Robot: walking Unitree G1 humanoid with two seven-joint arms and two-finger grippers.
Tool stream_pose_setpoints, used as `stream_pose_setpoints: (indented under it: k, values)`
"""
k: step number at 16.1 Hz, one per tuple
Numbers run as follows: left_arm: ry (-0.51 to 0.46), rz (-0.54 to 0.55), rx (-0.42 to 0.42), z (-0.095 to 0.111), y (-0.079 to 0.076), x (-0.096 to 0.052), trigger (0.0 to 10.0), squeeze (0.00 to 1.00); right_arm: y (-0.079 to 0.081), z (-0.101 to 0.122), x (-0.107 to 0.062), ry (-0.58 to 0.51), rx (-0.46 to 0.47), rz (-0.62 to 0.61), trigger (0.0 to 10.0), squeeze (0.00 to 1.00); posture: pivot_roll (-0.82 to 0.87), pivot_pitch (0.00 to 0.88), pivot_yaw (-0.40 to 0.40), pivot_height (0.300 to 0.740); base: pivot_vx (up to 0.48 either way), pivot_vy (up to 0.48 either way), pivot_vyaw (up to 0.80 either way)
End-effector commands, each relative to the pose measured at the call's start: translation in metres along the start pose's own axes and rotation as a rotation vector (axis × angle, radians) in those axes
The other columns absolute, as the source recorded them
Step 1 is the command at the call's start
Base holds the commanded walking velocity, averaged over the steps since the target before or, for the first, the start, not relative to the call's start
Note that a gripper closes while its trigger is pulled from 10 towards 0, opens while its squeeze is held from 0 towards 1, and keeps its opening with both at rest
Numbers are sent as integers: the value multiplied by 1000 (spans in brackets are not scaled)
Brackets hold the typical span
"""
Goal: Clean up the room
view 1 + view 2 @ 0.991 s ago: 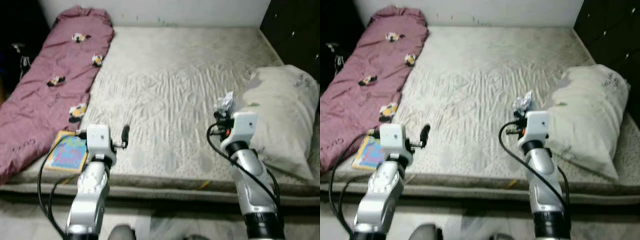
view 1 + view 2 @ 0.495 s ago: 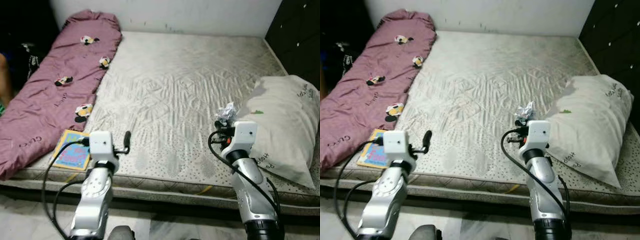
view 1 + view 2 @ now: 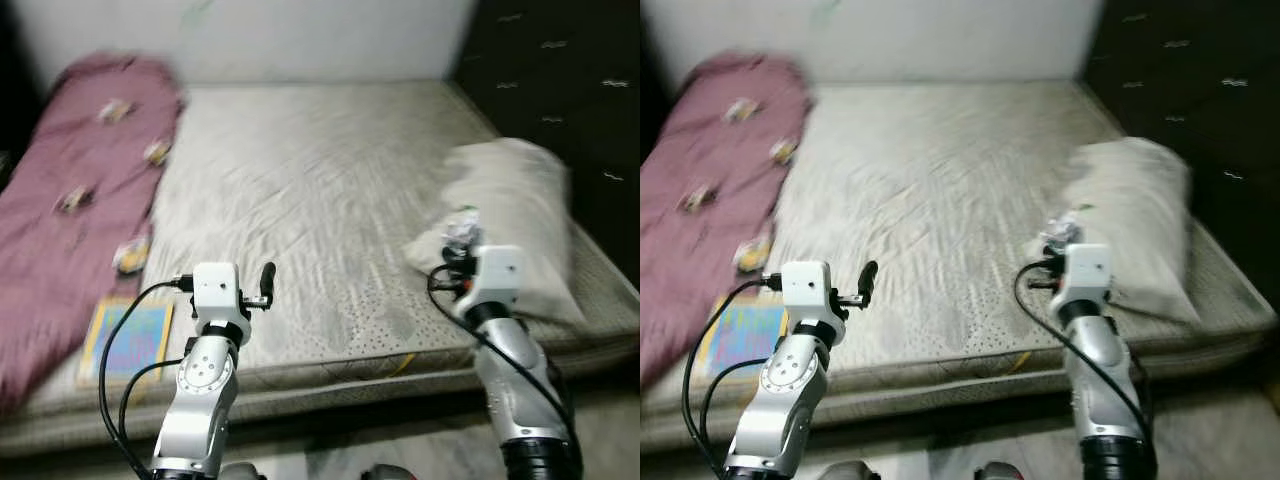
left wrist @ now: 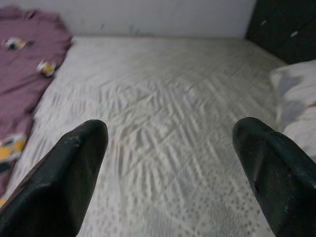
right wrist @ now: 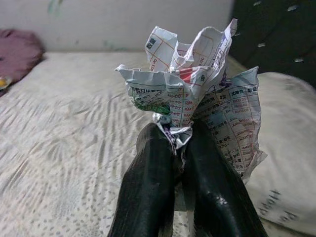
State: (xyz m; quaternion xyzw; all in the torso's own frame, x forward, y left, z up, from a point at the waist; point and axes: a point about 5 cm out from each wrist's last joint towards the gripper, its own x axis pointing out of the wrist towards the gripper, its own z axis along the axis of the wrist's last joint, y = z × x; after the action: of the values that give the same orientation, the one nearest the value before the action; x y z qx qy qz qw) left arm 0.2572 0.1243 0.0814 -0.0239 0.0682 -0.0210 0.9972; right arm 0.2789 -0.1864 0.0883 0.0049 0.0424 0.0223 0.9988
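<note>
Left eye view: the right tool (image 3: 458,243) is raised over the near edge of the mattress (image 3: 310,190), just in front of the pillow (image 3: 510,225). A crumpled paper (image 3: 462,226) sticks up from its tip, between the tool and the pillow. The left tool (image 3: 266,278) is held up over the same near edge, well apart from the pillow, its fingers pointing across the mattress. A purple blanket (image 3: 75,190) lies along the far side of the mattress from the pillow, and a book (image 3: 127,338) rests on the near edge below that blanket. The picture is blurred, so the paper's print cannot be read here.

Right eye view: the same layout; the paper's wad is a pale lump at the right tool's tip, against the pillow's near end.

Left wrist view: the left tool's two fingers (image 4: 66,182) stand wide apart with nothing between them; bare mattress shows in the gap, the blanket off to one side and the pillow to the other.

Right wrist view: the right tool's fingers (image 5: 148,192) are pressed together and pinch the bottom of the paper, which fans out above them. Printed rows of text and red marks show on it, like a receipt. The pillow lies just behind the paper
</note>
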Motion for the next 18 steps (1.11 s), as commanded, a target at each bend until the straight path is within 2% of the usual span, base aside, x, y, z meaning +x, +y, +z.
stream_pose_setpoints:
  k: [1,6,12,14,18]
  values:
    - [2,29,5,-1,5,-1,10000,0,15,7,5,-26,14,52,10000,0,-18,10,-23,740,0,480,0]
    - [0,25,14,0,5,0,10000,0,18,5,5,-21,15,75,10000,0,-18,16,-24,740,0,480,0]
    - [-11,40,16,2,4,0,10000,0,34,9,4,-38,-7,201,10000,0,-14,23,-35,740,0,480,0]
    - [-10,53,17,3,6,2,10000,0,38,10,4,-39,14,205,10000,0,-16,21,-34,740,0,480,0]
    - [-14,54,17,4,6,3,10000,0,38,9,3,-37,-3,217,10000,0,-21,21,-29,740,0,480,0]
